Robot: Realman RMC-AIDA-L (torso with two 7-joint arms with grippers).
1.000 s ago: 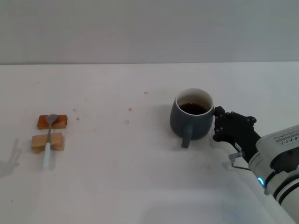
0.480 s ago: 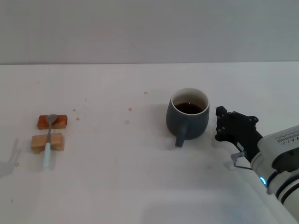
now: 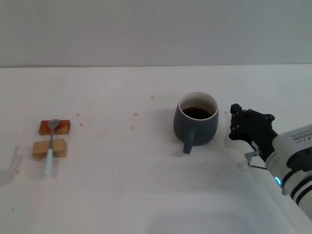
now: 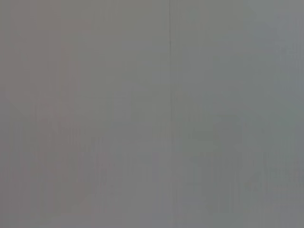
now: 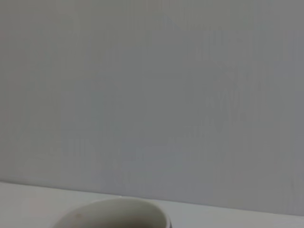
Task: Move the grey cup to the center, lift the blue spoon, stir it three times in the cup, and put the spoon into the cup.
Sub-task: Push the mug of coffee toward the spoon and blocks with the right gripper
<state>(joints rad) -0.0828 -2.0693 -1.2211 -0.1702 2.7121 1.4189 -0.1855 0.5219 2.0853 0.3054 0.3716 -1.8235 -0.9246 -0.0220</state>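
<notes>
The grey cup (image 3: 197, 121) sits right of frame centre; the right claw (image 3: 249, 126) stands just beside it, apart, holding nothing, open or shut unclear. The blue spoon (image 3: 50, 146) lies far left across two wooden blocks (image 3: 49, 148), handle toward the bottom, likelier the unseen left arm's job

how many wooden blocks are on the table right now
2. Both sit at the table's left side: a reddish block under the spoon's bowl, and a lighter block just in front of it, under the handle. None seem hidden.
</notes>
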